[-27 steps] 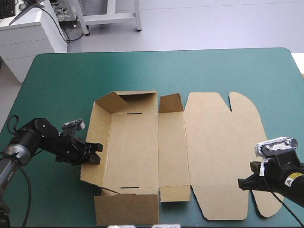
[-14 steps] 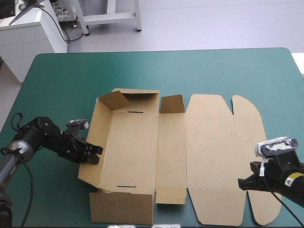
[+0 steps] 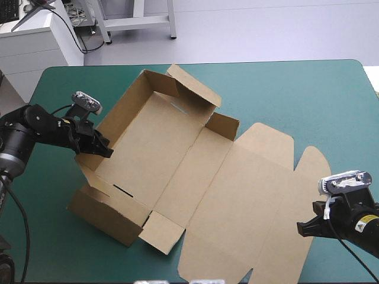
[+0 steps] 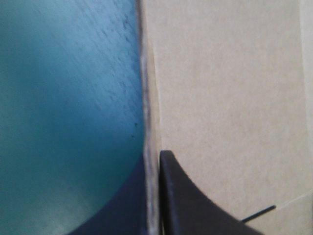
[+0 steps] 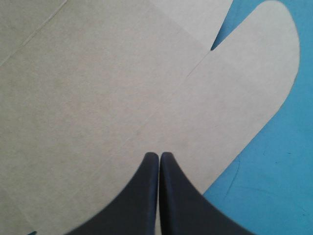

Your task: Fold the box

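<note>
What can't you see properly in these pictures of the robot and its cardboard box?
- High view: the near end of the box lid is cut off by the picture's bottom edge.
- Left wrist view: very close and blurred. Only a strip of wall shows, pinched in the left gripper, so which wall it is cannot be told.

Left arm (image 3: pixel 35 125) reaches in from the left, wrist low. Left claw (image 3: pixel 104 148): fingers all but closed, clamped across a raised wall of the box (image 3: pixel 160 139). Right arm (image 3: pixel 355 228) is low at the near right. Right claw (image 5: pixel 159 155): fingers pressed together in one pointed arch.
</note>
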`<action>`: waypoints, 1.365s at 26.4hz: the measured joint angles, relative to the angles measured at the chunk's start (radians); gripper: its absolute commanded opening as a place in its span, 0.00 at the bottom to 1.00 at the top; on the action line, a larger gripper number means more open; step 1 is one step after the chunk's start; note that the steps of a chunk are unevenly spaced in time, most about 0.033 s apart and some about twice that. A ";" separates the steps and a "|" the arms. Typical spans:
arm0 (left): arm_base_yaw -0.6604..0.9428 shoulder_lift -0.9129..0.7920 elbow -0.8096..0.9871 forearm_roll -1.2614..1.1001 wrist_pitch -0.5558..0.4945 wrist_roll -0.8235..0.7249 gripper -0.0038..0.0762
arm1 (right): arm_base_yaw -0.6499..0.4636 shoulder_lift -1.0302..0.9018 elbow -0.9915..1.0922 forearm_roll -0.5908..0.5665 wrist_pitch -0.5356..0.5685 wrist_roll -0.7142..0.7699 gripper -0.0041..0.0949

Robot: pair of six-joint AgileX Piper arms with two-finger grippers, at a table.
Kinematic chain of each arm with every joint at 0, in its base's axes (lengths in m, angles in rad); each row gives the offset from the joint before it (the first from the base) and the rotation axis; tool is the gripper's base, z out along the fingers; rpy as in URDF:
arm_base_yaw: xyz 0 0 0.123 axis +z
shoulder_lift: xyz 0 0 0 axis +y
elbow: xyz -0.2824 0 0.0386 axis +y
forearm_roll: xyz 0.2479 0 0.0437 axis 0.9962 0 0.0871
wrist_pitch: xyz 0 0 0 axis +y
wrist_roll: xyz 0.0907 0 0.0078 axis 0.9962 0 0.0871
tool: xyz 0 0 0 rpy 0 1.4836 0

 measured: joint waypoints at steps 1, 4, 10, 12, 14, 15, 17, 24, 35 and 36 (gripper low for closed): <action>0.000 0.004 -0.015 0.000 -0.005 0.010 0.04 | 0.000 -0.001 0.000 0.000 0.000 0.000 0.03; -0.066 0.012 -0.063 0.032 -0.087 0.095 0.04 | 0.000 -0.017 0.000 0.000 -0.024 0.001 0.03; -0.325 0.039 -0.069 0.231 -0.280 0.107 0.04 | 0.000 -0.032 0.000 0.000 -0.043 0.007 0.03; -0.405 0.063 -0.069 0.301 -0.357 0.108 0.04 | 0.000 -0.032 0.000 0.001 -0.043 0.007 0.03; -0.506 0.096 -0.069 0.390 -0.453 0.107 0.04 | 0.000 -0.032 0.000 0.001 -0.046 0.011 0.03; -0.547 0.118 -0.069 0.449 -0.499 0.107 0.04 | 0.000 -0.032 0.000 0.001 -0.046 0.015 0.03; -0.588 0.138 -0.069 0.520 -0.527 0.105 0.04 | 0.000 -0.032 0.000 0.001 -0.046 0.023 0.03; -0.652 0.160 -0.069 0.740 -0.567 0.087 0.04 | 0.000 -0.032 0.000 0.001 -0.046 0.035 0.03; -0.664 0.156 -0.068 0.891 -0.618 0.121 0.04 | 0.000 -0.032 0.000 0.004 -0.046 0.062 0.03; -0.669 0.152 -0.062 0.885 -0.626 0.122 0.04 | 0.000 -0.032 0.000 0.004 -0.046 0.068 0.03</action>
